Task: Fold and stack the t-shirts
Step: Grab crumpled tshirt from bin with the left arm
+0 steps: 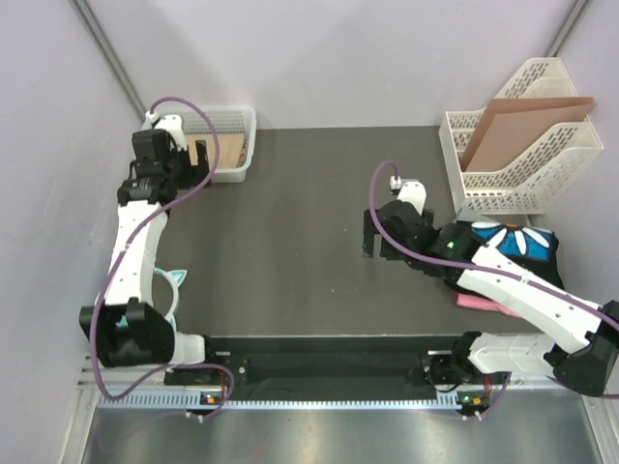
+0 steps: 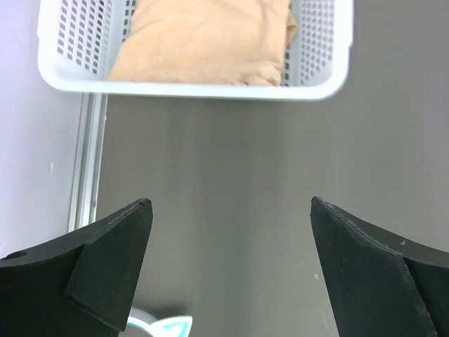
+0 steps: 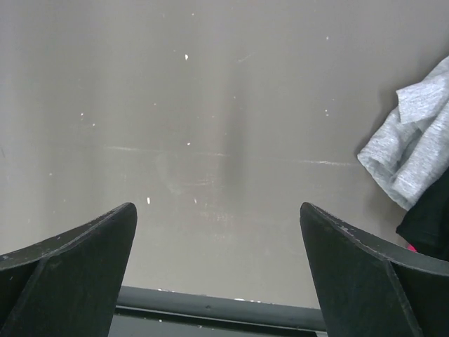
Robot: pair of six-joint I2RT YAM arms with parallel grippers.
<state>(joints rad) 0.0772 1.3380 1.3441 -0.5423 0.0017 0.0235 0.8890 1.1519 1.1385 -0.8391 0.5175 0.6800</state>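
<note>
Left gripper [image 2: 231, 210], the nearer, fingers spread wide and empty, faces tan t-shirt [image 2: 203, 42] in far-left corner basket [image 2: 189, 89].

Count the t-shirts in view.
4: tan shirt in white basket, far left; black daisy shirt, pink shirt, grey shirt by the right arm. Others may be hidden.

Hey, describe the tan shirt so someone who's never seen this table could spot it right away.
At the far left corner of the dark table sits a white perforated basket. The tan t-shirt lies bundled inside it, the only shirt in a basket; the black daisy-print shirt lies at the table's right edge.
</note>
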